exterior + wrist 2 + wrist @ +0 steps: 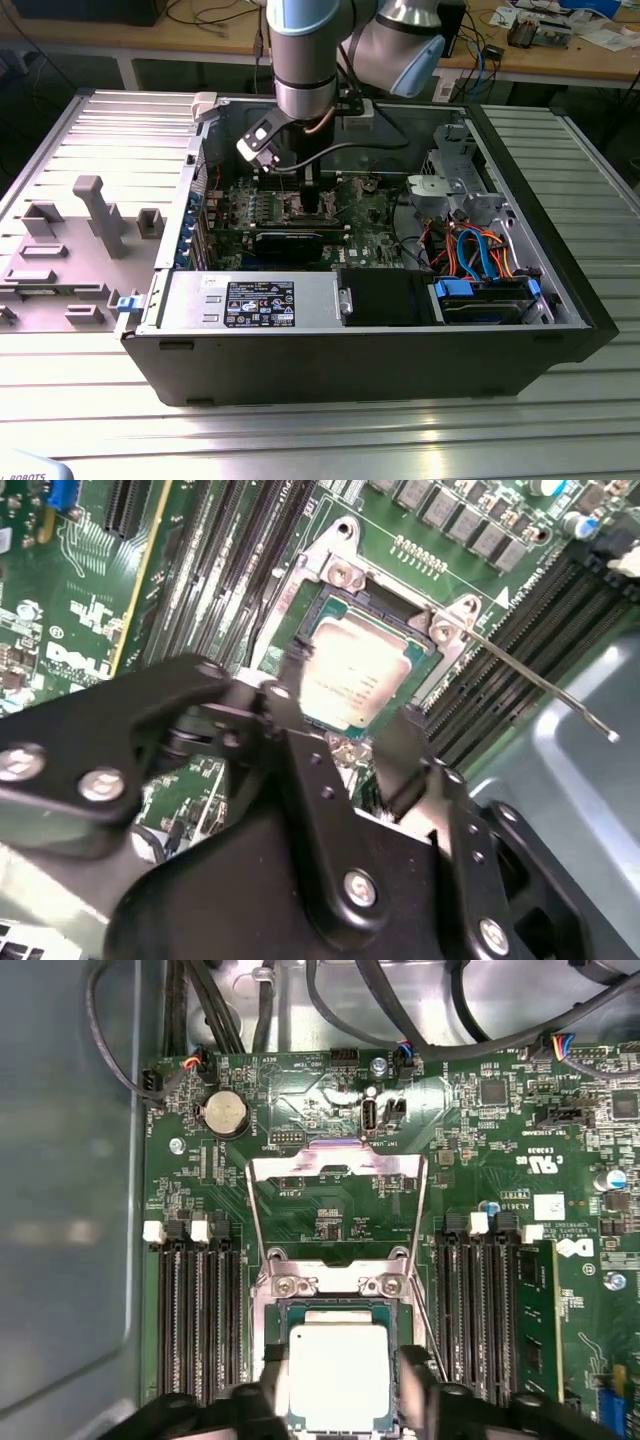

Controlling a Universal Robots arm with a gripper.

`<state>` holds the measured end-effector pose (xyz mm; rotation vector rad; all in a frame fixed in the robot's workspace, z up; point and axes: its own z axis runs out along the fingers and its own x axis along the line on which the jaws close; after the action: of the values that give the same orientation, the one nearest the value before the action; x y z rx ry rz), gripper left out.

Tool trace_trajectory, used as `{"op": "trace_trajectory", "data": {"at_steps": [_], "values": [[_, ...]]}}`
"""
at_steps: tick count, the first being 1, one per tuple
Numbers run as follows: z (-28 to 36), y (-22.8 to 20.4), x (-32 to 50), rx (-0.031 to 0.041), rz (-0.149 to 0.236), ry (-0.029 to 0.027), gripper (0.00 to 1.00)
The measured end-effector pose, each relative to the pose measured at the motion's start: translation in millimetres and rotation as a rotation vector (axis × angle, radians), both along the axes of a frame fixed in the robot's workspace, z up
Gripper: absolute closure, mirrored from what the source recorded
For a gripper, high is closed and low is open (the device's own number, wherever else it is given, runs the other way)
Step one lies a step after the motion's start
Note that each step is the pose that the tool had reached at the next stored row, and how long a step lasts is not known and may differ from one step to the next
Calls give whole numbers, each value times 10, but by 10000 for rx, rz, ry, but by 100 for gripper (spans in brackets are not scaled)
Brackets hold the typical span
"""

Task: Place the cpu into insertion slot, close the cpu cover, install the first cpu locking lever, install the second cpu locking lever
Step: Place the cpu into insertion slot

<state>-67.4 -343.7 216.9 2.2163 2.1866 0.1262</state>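
The cpu (338,1365) (352,670), a flat square chip with a dull silver top, lies flat inside the insertion slot (330,1307). My gripper (340,1388) (350,695) (308,200) reaches down into the open computer case, and its black fingers (272,1385) stand open on either side of the chip. The cpu cover (335,1160), a thin silvery frame with a big square window, is swung open and lies back from the socket over the board. A thin metal locking lever (540,685) sticks out loose from a corner of the socket.
Long black memory slots (195,1310) (490,1310) flank the socket closely on both sides. A coin battery (225,1112) and black cables (330,1010) lie beyond the cover. In the exterior view, a power supply (250,300) and drive cage (485,295) fill the case's near side.
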Motion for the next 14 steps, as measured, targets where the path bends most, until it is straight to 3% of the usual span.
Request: {"op": "trace_trajectory", "data": {"at_steps": [2, 4, 5, 9, 10, 14], "values": [[37, 0, 9, 0, -6, 89, 54], [63, 0, 19, -1, -13, 193, 66], [73, 0, 24, -1, -17, 244, 66], [88, -1, 42, -1, -20, 449, 84], [88, 0, 42, -1, -21, 453, 89], [87, 0, 43, 0, -20, 455, 89]]}}
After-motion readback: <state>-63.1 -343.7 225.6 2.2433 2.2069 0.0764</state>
